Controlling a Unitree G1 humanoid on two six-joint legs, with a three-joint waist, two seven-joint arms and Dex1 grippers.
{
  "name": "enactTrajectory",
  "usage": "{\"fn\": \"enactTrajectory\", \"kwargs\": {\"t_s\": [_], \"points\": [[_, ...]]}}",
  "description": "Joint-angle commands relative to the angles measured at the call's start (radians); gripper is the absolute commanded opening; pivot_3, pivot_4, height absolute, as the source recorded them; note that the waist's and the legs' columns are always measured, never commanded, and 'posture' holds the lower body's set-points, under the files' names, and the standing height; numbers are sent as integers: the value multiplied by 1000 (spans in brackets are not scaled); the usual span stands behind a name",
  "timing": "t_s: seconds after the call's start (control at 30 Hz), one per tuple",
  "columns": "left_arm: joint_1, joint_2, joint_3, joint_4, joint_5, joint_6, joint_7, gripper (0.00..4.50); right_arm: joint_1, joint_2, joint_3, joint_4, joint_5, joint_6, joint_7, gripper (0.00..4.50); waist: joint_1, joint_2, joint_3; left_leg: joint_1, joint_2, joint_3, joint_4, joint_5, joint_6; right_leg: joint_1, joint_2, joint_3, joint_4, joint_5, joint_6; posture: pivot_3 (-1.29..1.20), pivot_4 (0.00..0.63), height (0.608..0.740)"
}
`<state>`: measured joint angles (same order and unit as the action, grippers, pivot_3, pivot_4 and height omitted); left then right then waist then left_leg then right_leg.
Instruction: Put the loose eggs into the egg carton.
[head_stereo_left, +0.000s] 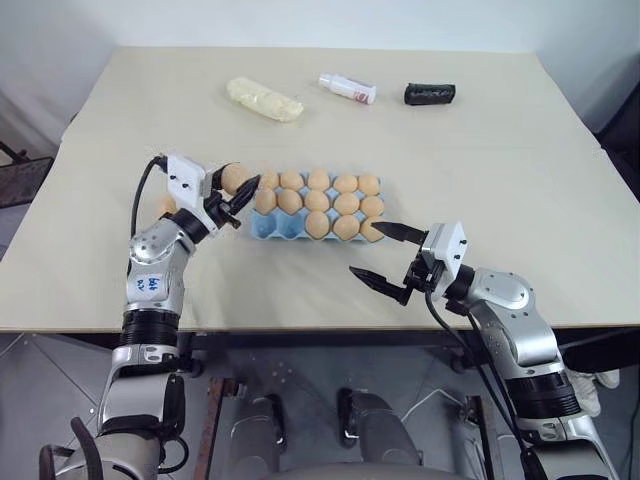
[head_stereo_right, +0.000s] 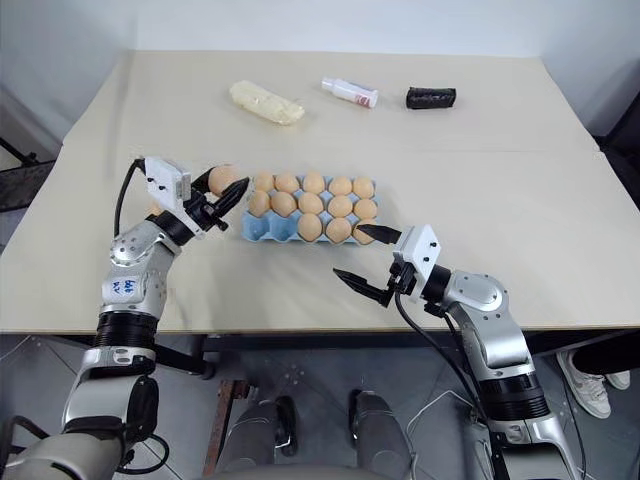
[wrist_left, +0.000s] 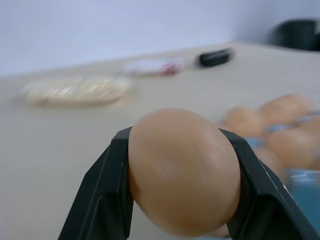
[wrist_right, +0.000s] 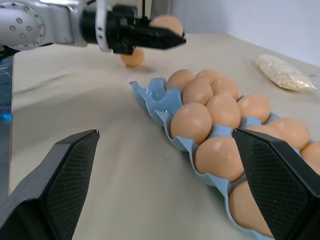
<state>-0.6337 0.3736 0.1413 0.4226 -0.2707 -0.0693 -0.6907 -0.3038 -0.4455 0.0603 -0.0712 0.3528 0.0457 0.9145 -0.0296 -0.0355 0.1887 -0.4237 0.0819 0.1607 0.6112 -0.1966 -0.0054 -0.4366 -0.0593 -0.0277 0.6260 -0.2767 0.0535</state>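
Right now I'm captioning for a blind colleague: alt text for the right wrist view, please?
A light blue moulded egg carton nearly full of tan eggs lies between the open right gripper's fingers; beyond, the left gripper holds one egg above another on the beige table.

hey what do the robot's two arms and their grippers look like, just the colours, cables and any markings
Both arms are silver-grey metal with black ribbed cuffs. Each wrist carries a white boxy block. The left gripper and right gripper have black pointed jaws, with textured inner pads in the right wrist view. A black cable loops from each wrist block. The left arm bears a white sticker with blue writing, too small to read.
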Motion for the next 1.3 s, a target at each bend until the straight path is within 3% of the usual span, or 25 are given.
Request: {"fn": "enactTrajectory", "kwargs": {"t_s": [0.03,0.27,0.4,0.53,0.57,0.83,1.0,1.17,1.3], "points": [[3,-14,-71,-17,19,-32,-81,2070,-12,-3,-19,-18,-1,-12,-12,4500,2,0,0,0,-1,0,1,0,0,0,0,0,0,0,0,0,150,740],[-48,-52,-110,72,55,-53,-75,2070,0,-6,-25,-44,0,-8,-37,4500,-2,0,0,0,-1,0,2,0,2,2,-1,1,-2,0,0,0,150,740],[-44,-43,-125,67,51,-38,-112,3075,8,-8,-25,-54,1,-7,-48,4500,-1,0,0,0,-1,-1,2,0,2,2,0,0,-1,0,0,0,150,740],[-17,-21,-116,46,49,-36,-125,4369,10,-6,-23,-52,2,-9,-53,4500,-2,0,0,0,0,-1,2,0,2,2,1,-1,-1,0,0,0,150,740],[-9,-12,-109,35,48,-38,-121,4445,7,-4,-20,-51,3,-8,-54,4500,-2,0,0,0,0,-1,2,0,2,1,1,-1,-1,0,0,0,150,740],[117,98,16,-129,-27,1,-96,4445,1,-7,-9,-51,15,0,-31,4500,-6,0,0,0,2,-1,1,0,2,1,0,0,0,0,0,0,150,740],[427,186,212,-321,-62,13,-31,4445,-13,12,-8,-38,45,-15,2,4500,-25,0,0,1,4,0,-1,-1,1,1,0,2,0,-1,-1,0,150,740],[630,154,346,-432,-71,55,110,4445,-31,2,18,-19,41,-25,66,4500,-22,0,0,0,6,-2,-1,-1,0,0,-1,6,-1,-5,-9,0,150,740],[699,97,430,-463,-74,103,259,4445,-57,13,11,10,44,-47,93,4500,-26,0,0,0,7,-2,-2,-2,0,6,-1,6,-11,-5,-14,0,150,740]]}}
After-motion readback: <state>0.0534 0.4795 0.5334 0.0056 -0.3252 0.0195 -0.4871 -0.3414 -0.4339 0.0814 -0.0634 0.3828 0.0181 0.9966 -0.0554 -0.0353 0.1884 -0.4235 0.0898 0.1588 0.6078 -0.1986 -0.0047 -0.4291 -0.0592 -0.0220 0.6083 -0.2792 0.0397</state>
